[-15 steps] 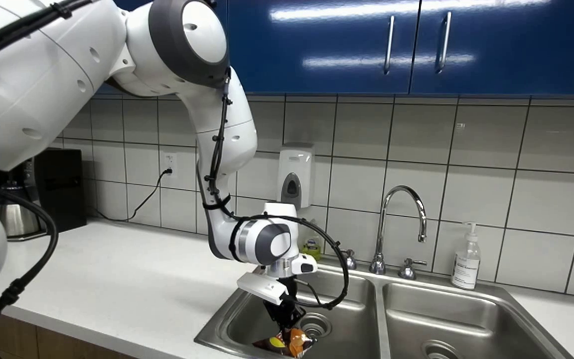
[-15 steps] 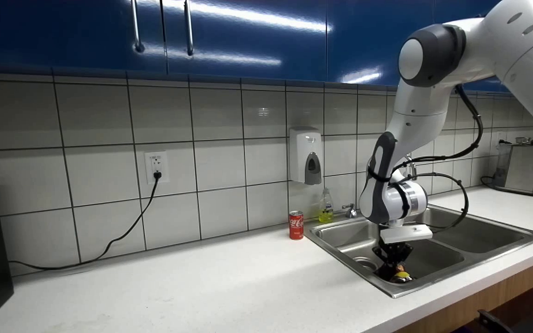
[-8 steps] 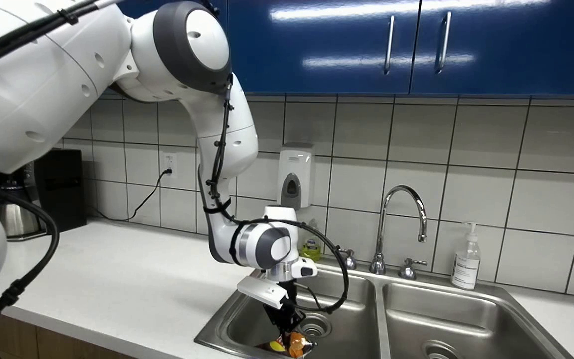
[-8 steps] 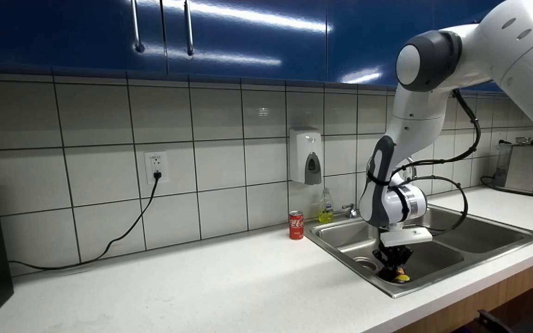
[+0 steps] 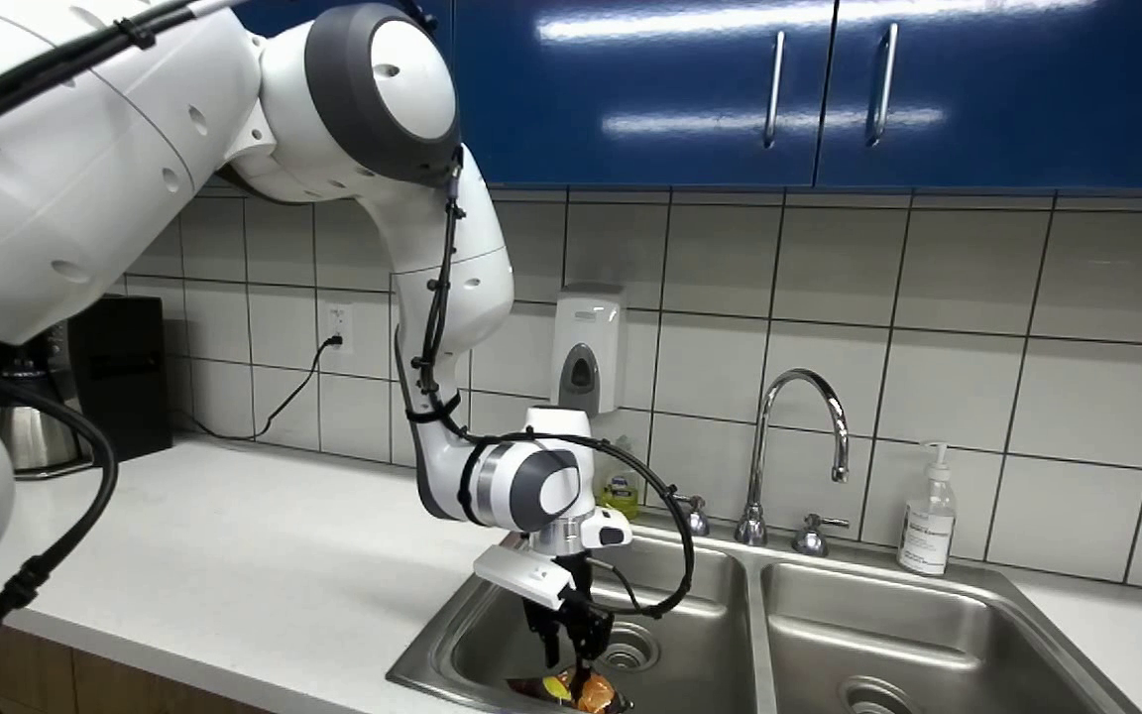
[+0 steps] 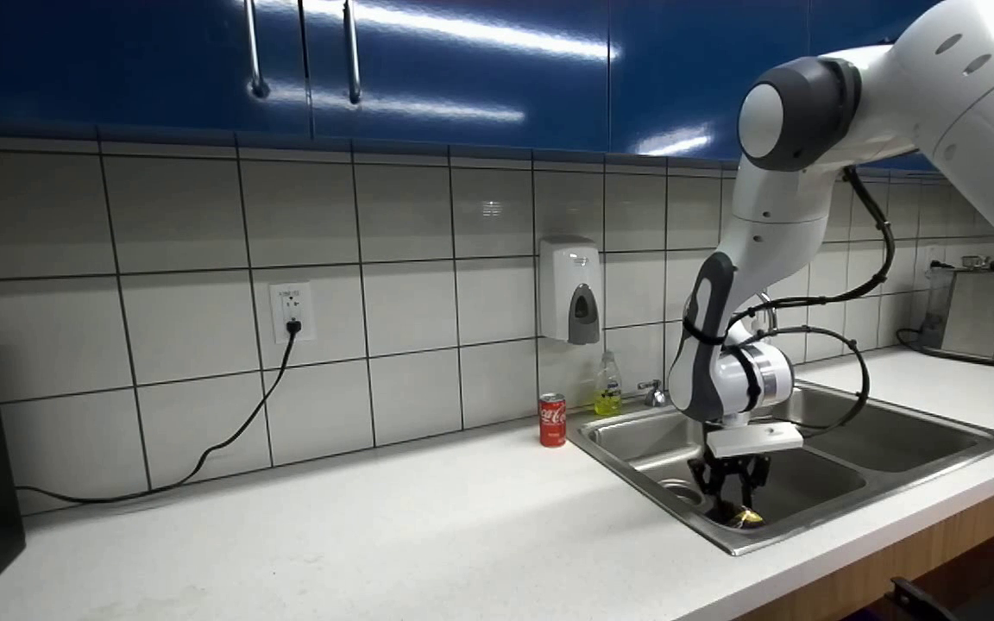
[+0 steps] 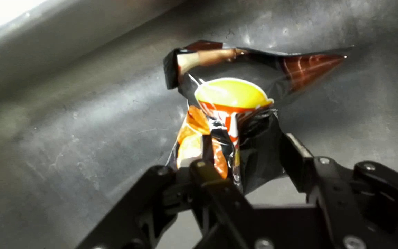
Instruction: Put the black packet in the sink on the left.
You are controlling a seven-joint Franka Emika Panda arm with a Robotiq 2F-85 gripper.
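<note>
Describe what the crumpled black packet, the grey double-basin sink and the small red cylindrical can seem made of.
Black packet: glossy plastic film, perhaps foil-lined; sharp creases and bright highlights.
Sink: satin metal, probably stainless steel; soft reflections and fine scratches.
Red can: likely aluminium with a painted finish; its top looks silvery, exact metal uncertain.
</note>
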